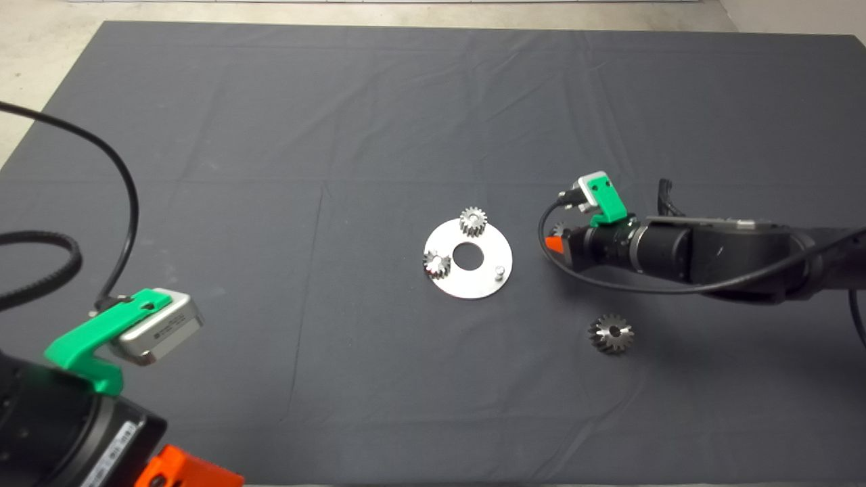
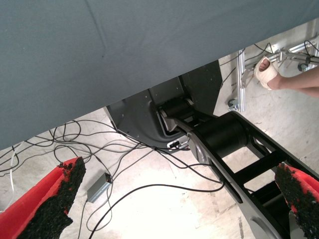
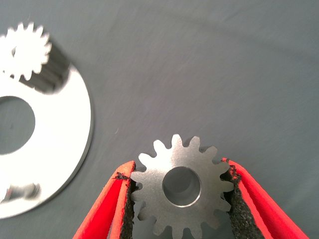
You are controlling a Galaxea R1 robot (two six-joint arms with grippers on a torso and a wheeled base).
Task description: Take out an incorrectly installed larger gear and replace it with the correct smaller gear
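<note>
I have the right gripper (image 3: 179, 199) clamped across the smaller gear (image 3: 180, 186), bore facing the camera, just beside the ring plate (image 1: 473, 279), presumably for its bare pin (image 1: 498, 272). The larger gear (image 1: 611, 333) lies discarded on the mat. The left gripper (image 2: 179, 204) waits spread, off-table.

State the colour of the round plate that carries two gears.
Shiny silver metal plate; the head view shows it best.
</note>
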